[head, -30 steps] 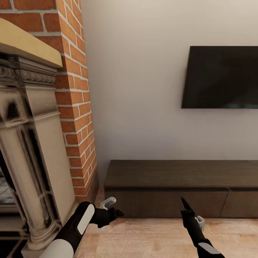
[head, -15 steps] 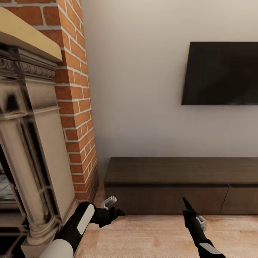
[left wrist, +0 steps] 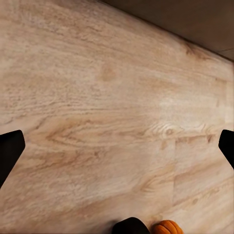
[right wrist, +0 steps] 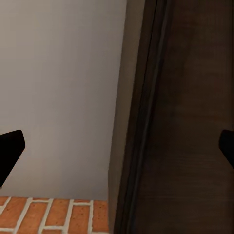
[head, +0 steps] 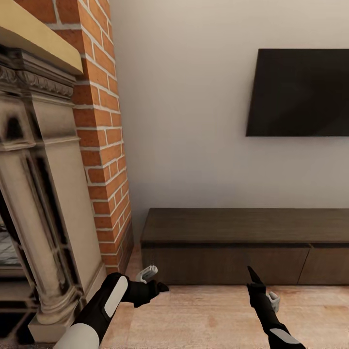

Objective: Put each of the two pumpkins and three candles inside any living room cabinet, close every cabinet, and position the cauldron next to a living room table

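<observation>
Dark-brown cabinet (head: 242, 245) closed, view tilted slightly since earlier, each gripper spread, empty

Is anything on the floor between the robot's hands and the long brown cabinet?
Nothing visible. Bare wood floor lies between both tools (left, right) and the cabinet, whose drawer fronts look shut. A pumpkin sits on the floor in the left wrist view.

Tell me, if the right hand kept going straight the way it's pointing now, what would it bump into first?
Most likely the cabinet. The right hand points at its dark front, and its wrist view looks along the cabinet's end, with the wall beyond. Depth is hard to judge.
</observation>
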Available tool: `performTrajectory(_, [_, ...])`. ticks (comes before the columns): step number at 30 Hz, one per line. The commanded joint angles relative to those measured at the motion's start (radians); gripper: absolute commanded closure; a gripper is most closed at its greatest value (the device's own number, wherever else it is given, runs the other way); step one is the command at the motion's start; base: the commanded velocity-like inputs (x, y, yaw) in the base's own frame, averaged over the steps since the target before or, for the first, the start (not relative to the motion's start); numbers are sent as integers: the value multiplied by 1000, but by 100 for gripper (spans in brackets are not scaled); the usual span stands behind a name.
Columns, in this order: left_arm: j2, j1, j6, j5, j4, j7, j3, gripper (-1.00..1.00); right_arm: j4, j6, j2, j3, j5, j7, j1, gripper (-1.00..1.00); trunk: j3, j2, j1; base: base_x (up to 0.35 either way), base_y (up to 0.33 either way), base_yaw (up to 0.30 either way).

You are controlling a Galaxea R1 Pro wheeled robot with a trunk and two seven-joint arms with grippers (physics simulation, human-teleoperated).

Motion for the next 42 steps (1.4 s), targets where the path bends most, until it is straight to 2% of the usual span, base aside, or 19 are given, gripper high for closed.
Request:
performTrajectory(1, [0,0,3,-7,-1,-7,1,-100,1,2,0,-7,4,4,-1,-100,-5,-1,0,0,0,0])
performTrajectory(16, [0,0,3,-7,0,-7,1,-100,0,2,2,-7,5,4,-1,-100,-63,-4,7,0,0,0])
performTrajectory(25, [-2,0,4,-6,0,-9,1,-100,-1,2,1,-7,6,6,-1,-100,-63,-4,7,16,0,0])
performTrajectory(42, [-3,0,5,-6,0,-8,-2,-100,0,2,0,-7,5,19,-1,-100,-63,-4,7,199,-13,0])
